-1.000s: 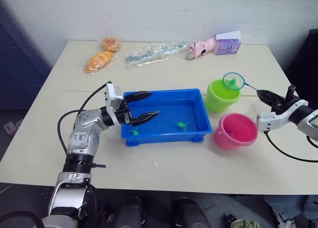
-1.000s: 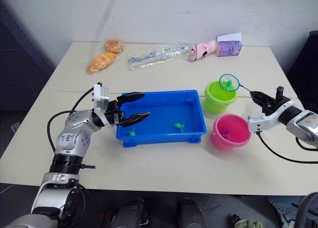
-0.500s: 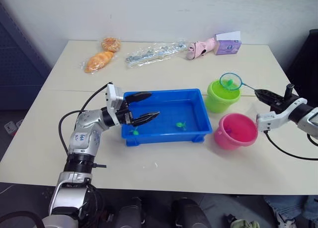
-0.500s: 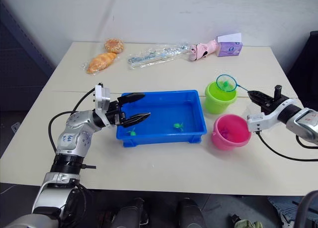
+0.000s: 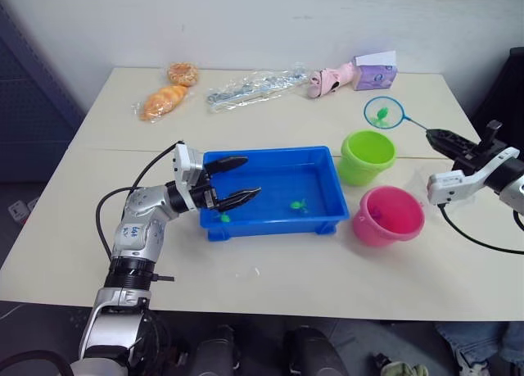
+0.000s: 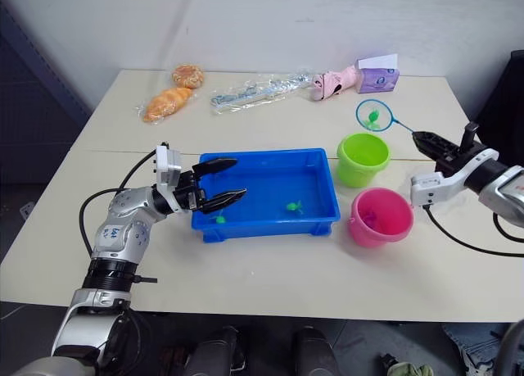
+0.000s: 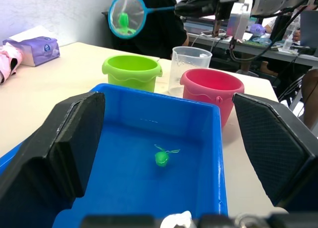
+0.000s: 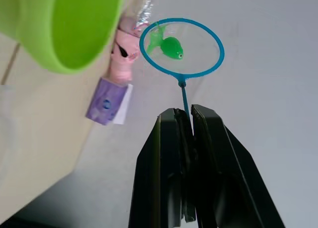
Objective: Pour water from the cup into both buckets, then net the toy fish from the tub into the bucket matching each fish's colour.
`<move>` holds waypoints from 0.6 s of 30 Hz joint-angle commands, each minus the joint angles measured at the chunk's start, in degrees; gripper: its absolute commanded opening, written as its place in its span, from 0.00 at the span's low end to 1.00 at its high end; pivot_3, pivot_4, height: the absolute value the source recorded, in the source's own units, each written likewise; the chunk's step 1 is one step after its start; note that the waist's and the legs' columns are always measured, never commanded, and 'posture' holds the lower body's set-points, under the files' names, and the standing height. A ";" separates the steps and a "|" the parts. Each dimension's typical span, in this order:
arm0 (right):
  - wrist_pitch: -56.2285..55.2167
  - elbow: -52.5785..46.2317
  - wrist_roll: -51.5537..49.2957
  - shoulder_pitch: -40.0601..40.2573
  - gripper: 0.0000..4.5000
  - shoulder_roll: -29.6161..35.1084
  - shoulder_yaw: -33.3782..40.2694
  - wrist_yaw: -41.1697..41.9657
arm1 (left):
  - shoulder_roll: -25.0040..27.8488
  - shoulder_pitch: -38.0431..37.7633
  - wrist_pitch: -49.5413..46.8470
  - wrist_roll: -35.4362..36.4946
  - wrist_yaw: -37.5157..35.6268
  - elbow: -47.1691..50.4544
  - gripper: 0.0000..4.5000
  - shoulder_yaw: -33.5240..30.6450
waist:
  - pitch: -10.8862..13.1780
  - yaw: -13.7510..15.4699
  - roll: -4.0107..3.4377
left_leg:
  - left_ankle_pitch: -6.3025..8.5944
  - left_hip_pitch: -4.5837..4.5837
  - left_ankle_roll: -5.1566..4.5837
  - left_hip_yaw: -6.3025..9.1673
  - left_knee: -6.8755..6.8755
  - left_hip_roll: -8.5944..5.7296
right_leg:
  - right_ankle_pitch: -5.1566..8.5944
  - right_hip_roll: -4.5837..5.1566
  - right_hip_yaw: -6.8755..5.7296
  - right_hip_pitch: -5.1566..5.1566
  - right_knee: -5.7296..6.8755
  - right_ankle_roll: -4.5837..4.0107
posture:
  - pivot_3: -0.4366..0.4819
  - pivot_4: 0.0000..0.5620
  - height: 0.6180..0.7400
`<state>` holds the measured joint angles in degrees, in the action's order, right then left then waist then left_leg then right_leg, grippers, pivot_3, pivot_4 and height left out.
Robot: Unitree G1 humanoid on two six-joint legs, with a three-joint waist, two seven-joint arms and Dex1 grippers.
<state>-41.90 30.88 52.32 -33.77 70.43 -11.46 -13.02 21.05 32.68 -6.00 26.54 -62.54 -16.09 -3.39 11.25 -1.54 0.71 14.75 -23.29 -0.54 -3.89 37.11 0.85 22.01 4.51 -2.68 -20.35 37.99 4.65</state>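
The small round hoop net with a light-blue rim and thin dark handle (image 5: 383,112) is lifted in the air, just beyond the far right side of the lime green plastic bucket (image 5: 367,156). Inside the net lies one tiny green toy fish (image 8: 171,47). The right end effector (image 5: 440,136) has its two black fingers (image 8: 164,153) pressed together on the net handle, so it is gripping the net.

The pink plastic bucket (image 5: 386,215) stands near and a little right of the green bucket, close beside it; a small dark pink thing lies inside it (image 6: 367,219), too small to identify. The transparent clear plastic cup with a pouring lip (image 7: 190,69) stands between the two buckets in the left wrist view.

Left of the buckets is the shallow rectangular bright blue plastic tub (image 5: 319,159) on the beige counter (image 5: 270,265). Two green toy fish remain in it, one near the middle right (image 5: 299,204) and one at the near left corner (image 5: 224,218).

The left end effector (image 5: 232,179) is over the left end of the tub, its fingers spread wide apart and holding nothing.

Along the far side of the counter lie two orange bread-like items in clear wrap (image 5: 168,91), a crumpled clear plastic bag (image 5: 255,86), a pink soft toy (image 5: 329,80) and a purple tissue pack (image 5: 375,73)
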 commanded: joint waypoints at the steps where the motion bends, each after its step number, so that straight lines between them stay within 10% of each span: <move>1: 1.84 -1.94 -1.15 0.81 0.00 0.58 2.37 -1.40 | 0.40 0.26 0.55 0.25 0.17 2.24 0.98 -0.52 | 0.00 0.12 0.00 | 0.00 0.00 -0.01 0.00 0.01 -0.01 | 0.00 0.02 0.00 0.00 0.01 0.00 | 0.48 0.27 1.00; 18: -0.80 -1.95 1.86 -6.59 0.00 1.66 -1.50 0.61 | -0.27 0.24 1.48 -0.16 0.64 1.73 0.98 -0.19 | 0.04 -0.09 -0.28 | -0.03 0.02 0.02 -0.16 -0.02 0.04 | 0.00 -0.07 0.14 -0.18 0.19 0.00 | 0.48 0.27 1.00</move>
<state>-42.64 29.33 55.28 -40.75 71.09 -14.25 -12.69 20.66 32.92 -5.43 26.49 -62.06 -16.14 -3.34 11.29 -1.64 0.43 14.72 -23.28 -0.52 -4.03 37.09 0.89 22.01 4.44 -2.56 -20.50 38.16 4.64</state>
